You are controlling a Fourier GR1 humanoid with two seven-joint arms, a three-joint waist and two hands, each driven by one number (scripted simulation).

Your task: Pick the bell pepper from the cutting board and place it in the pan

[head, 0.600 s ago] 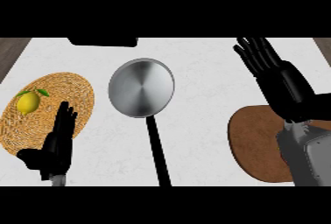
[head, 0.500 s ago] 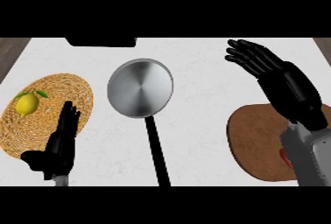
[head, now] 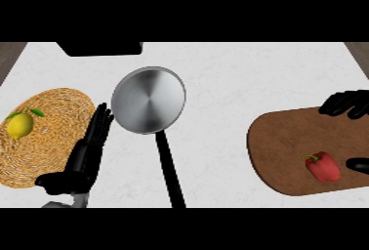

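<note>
A red bell pepper [head: 322,166] lies on the right part of the brown cutting board [head: 281,146]. My right hand [head: 346,104] comes in at the right edge above the board, open, with its fingers bent over the board's far corner. Its thumb [head: 358,164] is just right of the pepper and holds nothing. The steel pan [head: 148,99] sits at the centre of the counter, its black handle [head: 170,168] pointing toward me. My left hand [head: 85,157] rests open, fingers up, between the pan's handle and the mat.
A round woven mat [head: 54,141] lies at the left with a yellow lemon [head: 21,125] on it. A dark block [head: 99,48] sits at the counter's far edge. White counter separates the pan from the board.
My right hand has dropped from high over the far right of the counter down to the board's right edge. Its forearm no longer covers the board, and the pepper now shows.
</note>
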